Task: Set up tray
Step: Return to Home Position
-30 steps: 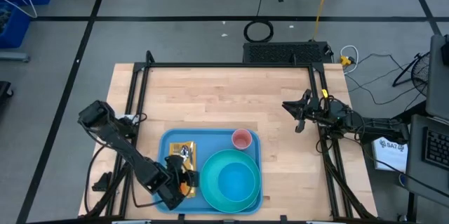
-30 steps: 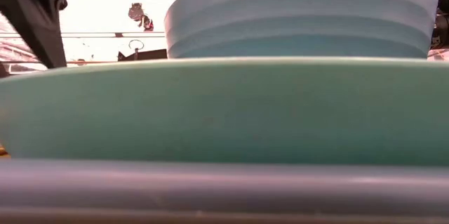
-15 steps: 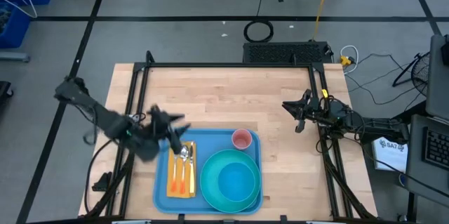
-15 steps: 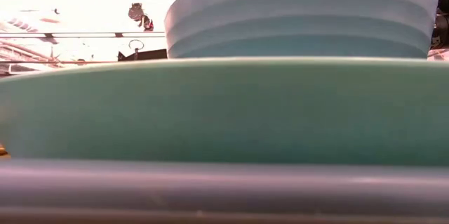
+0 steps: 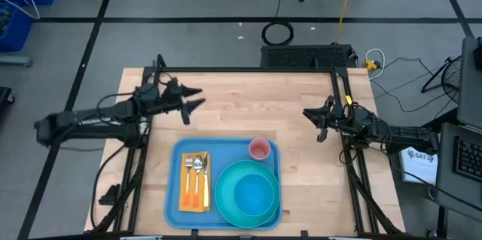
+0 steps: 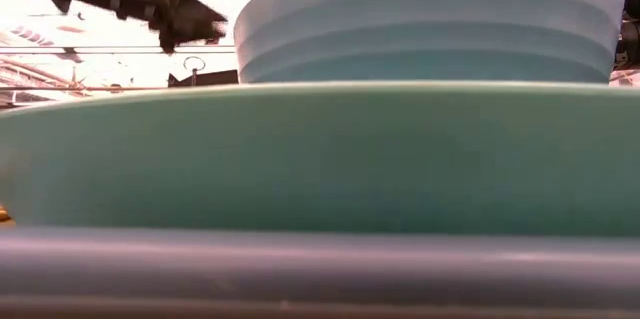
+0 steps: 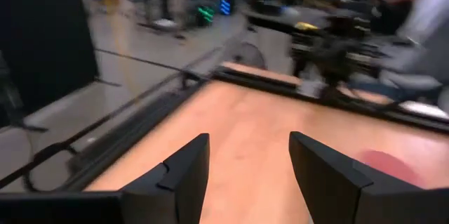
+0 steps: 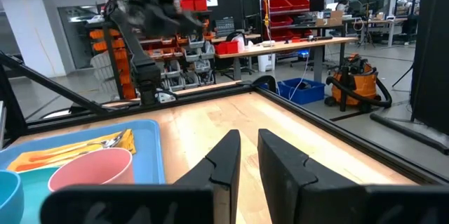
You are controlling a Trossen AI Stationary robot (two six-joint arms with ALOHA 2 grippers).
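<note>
The light-blue tray [image 5: 172, 195] lies at the table's near edge. A teal plate [image 5: 226, 202] rests flat on it, with a lighter bowl [image 5: 254, 192] standing in the plate. On the tray's left part lies a yellow napkin [image 5: 184, 198], and several pieces of cutlery [image 5: 196, 176] lie on it. A pink cup [image 5: 260, 149] stands upright at the tray's far right corner. My left gripper [image 5: 192, 101] hovers open over the table's far left part, well clear of the tray. My right gripper [image 5: 317, 122] waits shut at the table's right edge.
Bare wood spans the table's far half between the two grippers. Black frame rails [image 5: 248, 69] run along the far, left and right edges. In the low view the tray rim [image 6: 320, 269], plate [image 6: 320, 154] and bowl [image 6: 430, 19] fill the picture.
My left gripper has left the near end of the napkin on the tray, risen, and swung toward the table's far left corner; its arm is now stretched out level. The napkin with the cutlery lies flat and fully in view on the tray.
</note>
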